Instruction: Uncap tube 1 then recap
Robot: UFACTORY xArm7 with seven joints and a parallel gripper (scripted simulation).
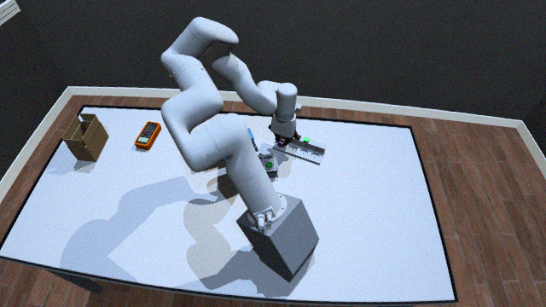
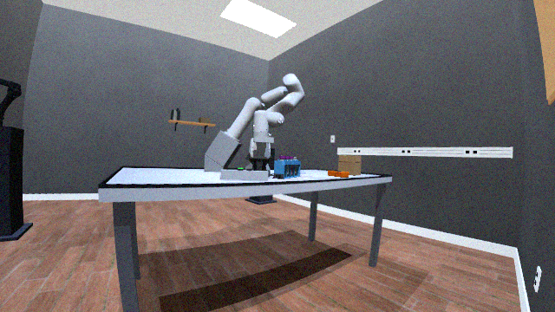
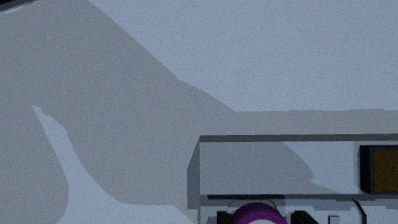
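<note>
My gripper (image 1: pixel 282 142) points straight down at the left end of the grey cap tray (image 1: pixel 300 150) and is shut on a purple cap (image 3: pixel 255 215). The cap shows at the bottom edge of the wrist view, between the dark fingers, at the tray's (image 3: pixel 295 170) near edge. I cannot tell whether the cap rests in the nest or hangs just above it. A bright green lamp (image 1: pixel 306 139) glows on the tray's far side. The blue decapping station (image 2: pixel 287 168) with purple-capped tubes (image 2: pixel 286 157) stands beside the tray. In the top view the arm hides most of it.
The key housing (image 1: pixel 269 160) with its green key sits just in front of the tray, close to the arm. An orange meter (image 1: pixel 148 135) and an open cardboard box (image 1: pixel 85 136) lie at the far left. The arm's base block (image 1: pixel 279 239) stands at the table's front.
</note>
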